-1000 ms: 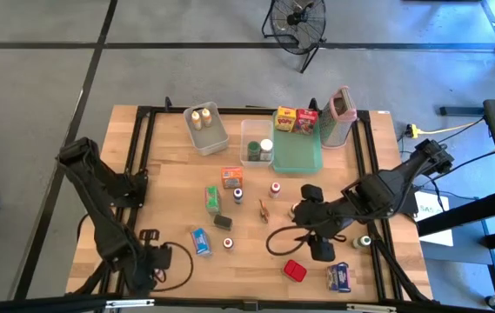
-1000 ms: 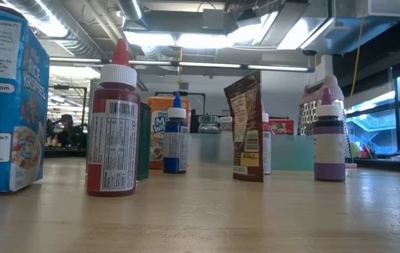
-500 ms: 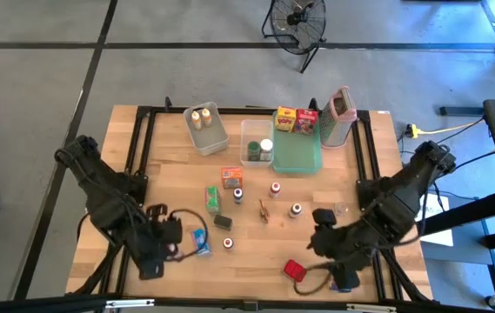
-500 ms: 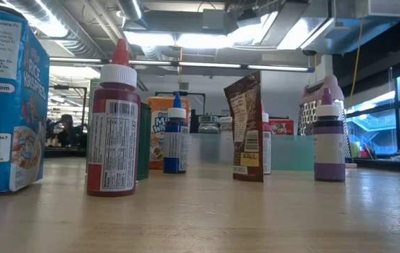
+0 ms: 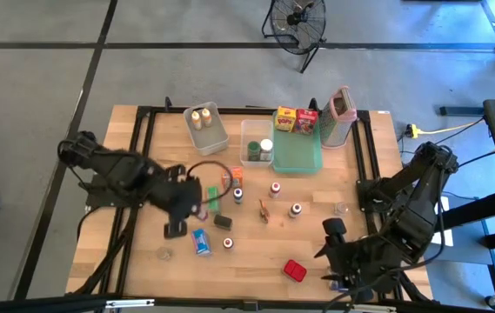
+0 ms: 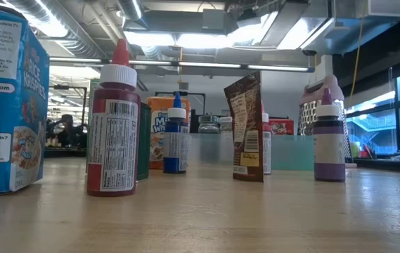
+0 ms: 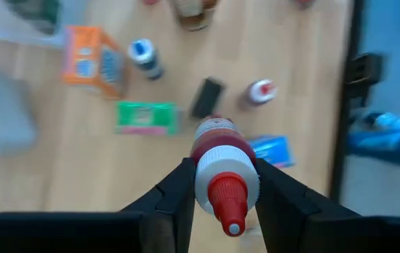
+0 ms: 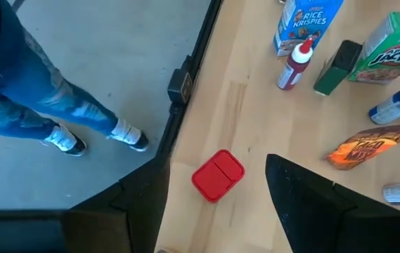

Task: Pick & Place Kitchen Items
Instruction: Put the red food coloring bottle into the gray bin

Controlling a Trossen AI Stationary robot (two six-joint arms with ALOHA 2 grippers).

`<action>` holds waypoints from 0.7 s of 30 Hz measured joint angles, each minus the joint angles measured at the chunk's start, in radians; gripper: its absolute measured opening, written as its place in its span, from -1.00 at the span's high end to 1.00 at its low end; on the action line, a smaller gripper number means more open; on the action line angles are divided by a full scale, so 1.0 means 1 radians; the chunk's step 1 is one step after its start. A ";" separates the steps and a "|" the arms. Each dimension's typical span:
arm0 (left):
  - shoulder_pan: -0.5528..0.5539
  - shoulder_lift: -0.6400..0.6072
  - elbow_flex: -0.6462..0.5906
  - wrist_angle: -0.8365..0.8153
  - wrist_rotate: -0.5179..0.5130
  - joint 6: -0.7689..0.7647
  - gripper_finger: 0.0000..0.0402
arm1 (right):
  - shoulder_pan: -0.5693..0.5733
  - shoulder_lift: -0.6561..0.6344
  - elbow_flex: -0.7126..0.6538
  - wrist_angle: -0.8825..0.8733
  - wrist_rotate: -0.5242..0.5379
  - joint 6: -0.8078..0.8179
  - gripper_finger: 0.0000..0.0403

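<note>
The left gripper (image 7: 217,184) hangs above the table's left half, jaws clamped on a red bottle with a white cap (image 7: 221,165) – other kitchen items (image 5: 230,177) stand mid-table – while the right gripper (image 5: 341,276), jaws apart and empty, sits at the near right edge by a red box (image 8: 217,174)

The blue cereal box (image 8: 306,24) reads "Rice Krispies" from over the right arm; level with the tabletop its side (image 6: 6,105) shows "RICE KRISPIES", "loggs.com" and "Comments?"; the green box (image 8: 389,50) reads "Apple Jacks"; the orange packet (image 8: 363,148) carries lettering, perhaps "MIX", not clear; the red-capped bottle (image 6: 114,126) bears a barcode and print too fine to read.
</note>
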 joint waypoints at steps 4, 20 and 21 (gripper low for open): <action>0.137 0.000 -0.003 -0.060 0.029 0.167 0.43 | -0.006 0.000 0.000 -0.020 0.056 -0.047 -0.18; 0.793 0.005 -0.020 -0.031 0.167 1.089 0.43 | -0.185 -0.084 0.001 -0.121 0.097 -0.071 -0.18; 0.824 0.005 -0.030 -0.018 0.186 1.150 0.43 | -0.198 -0.086 0.000 -0.122 0.097 -0.072 -0.18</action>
